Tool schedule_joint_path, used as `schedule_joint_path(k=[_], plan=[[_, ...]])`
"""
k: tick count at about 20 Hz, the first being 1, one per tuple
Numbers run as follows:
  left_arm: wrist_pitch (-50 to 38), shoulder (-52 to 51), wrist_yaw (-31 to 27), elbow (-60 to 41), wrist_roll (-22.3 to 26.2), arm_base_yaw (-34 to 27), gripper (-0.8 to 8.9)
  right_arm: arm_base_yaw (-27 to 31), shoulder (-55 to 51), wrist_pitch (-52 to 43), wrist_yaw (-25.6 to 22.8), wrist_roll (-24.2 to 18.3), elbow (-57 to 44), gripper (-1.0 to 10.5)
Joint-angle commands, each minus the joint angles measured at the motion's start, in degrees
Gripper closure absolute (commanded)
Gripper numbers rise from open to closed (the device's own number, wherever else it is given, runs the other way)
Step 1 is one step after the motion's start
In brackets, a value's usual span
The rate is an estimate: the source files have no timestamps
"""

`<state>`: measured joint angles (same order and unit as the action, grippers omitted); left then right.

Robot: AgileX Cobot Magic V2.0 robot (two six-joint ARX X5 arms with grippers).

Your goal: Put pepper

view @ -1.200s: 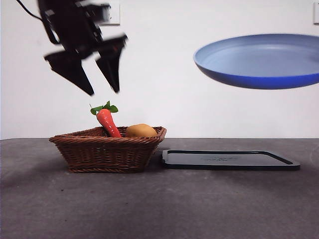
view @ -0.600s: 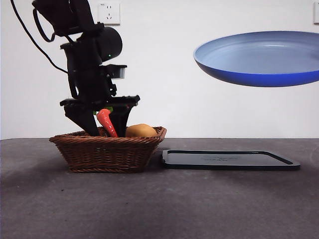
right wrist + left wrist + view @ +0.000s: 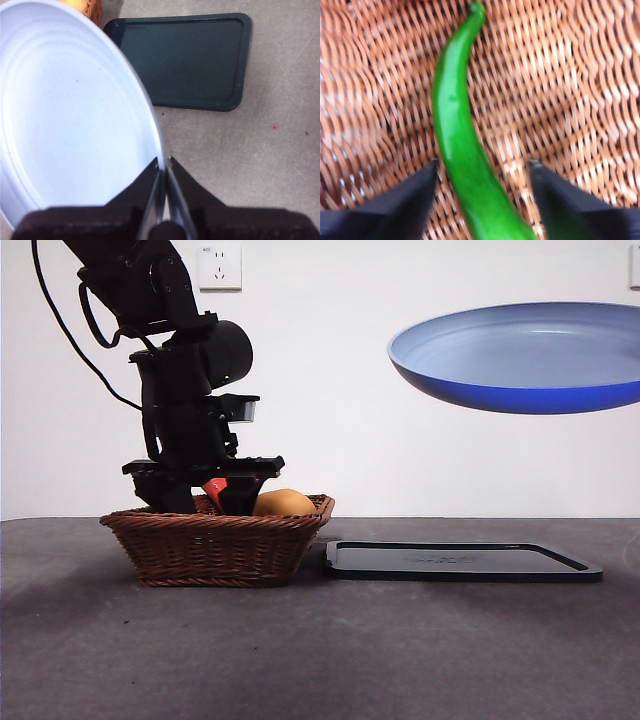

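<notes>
Pepper [image 3: 461,150] between left end effector [image 3: 482,172] jaws (open).

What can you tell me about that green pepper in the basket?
The pepper is long, slim, glossy green, gently curved and narrowing to a small tip. It lies flat on the woven bottom of the brown wicker basket. The left gripper straddles it, jaws open, one on each side, not yet squeezing. The front view hides it behind the basket wall.

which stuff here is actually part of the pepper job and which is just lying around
Part of the job:
- long glossy green pepper lying in the brown wicker basket
- left gripper, jaws open either side of the pepper
- round blue plate, held in the air by its rim
- right gripper, shut on the plate

Just lying about:
- red-orange carrot in the basket
- round orange fruit in the basket
- flat black tray on the table
</notes>
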<state>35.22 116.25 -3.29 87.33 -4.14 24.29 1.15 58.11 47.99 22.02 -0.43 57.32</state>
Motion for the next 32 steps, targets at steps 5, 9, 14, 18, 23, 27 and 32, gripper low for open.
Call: schedule_joint_path(k=[5,9,14,18,23,27,32], plan=[[0.4,1.4,0.5,1.2,-2.4,0.4,6.66,0.0,0.2,-0.7,0.4,-0.1,1.1,9.4],[0.5,1.1,0.6,1.2,-4.9,0.4,6.77,0.0,0.2,-0.8,0.4,-0.1,1.1,9.4],[0.4,-1.3,0.6,1.2,-4.9,0.4,6.77,0.0,0.3,-0.7,0.4,0.0,1.1,9.4],[1.0,-5.4,1.7,1.2,-4.9,0.5,6.77,0.0,0.8,-0.8,0.3,0.2,1.1,9.4],[2.9,-12.4,10.8,1.2,-6.2,1.4,6.77,-0.2,6.5,-1.9,0.5,3.2,1.1,9.4],[3.8,-15.8,19.7,1.2,-6.4,4.5,6.77,-2.6,16.7,-4.9,0.6,7.2,1.1,9.4],[3.2,-15.1,20.5,1.2,-6.1,12.4,6.77,-8.2,26.6,-9.3,3.4,12.6,1.1,9.4]])
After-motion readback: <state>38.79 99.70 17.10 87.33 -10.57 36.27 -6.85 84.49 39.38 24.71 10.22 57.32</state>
